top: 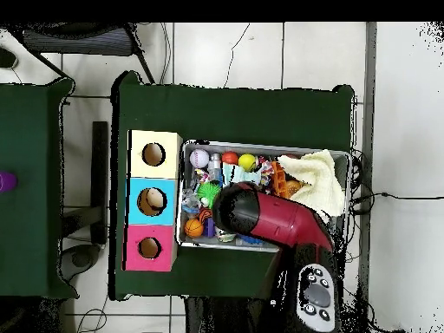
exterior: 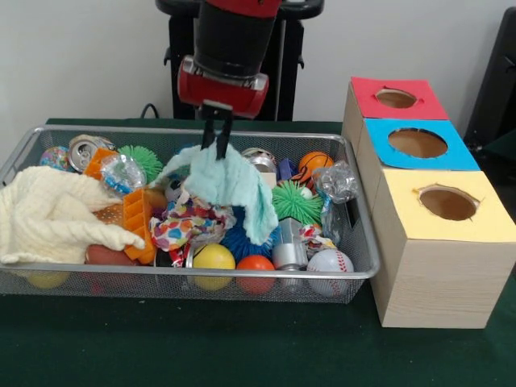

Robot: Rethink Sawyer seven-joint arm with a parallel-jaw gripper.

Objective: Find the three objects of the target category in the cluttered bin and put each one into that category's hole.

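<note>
Front view shows the desk (exterior: 242,355) under green cloth, carrying the bin (exterior: 355,270) of wire mesh and, just beside it, the wooden box whose red-topped hole (exterior: 396,97) sits farthest from the camera. Over the bin's middle hangs the arm, its gripper (exterior: 216,137) pinched together on a pale teal cloth (exterior: 230,184) that drapes down onto the clutter. A cream cloth (exterior: 48,211) covers the other end of the bin. None of the three objects, the soft toy figures, can be picked out in either view; they are presumably buried under the cloths, spiky balls and sport balls.

The step in hand looks like uncovering. Done well, the teal cloth would be raised fully clear of the pile, then dropped at a bin edge away from unsearched clutter, so it hides nothing new and drags no ball over the rim.
</note>
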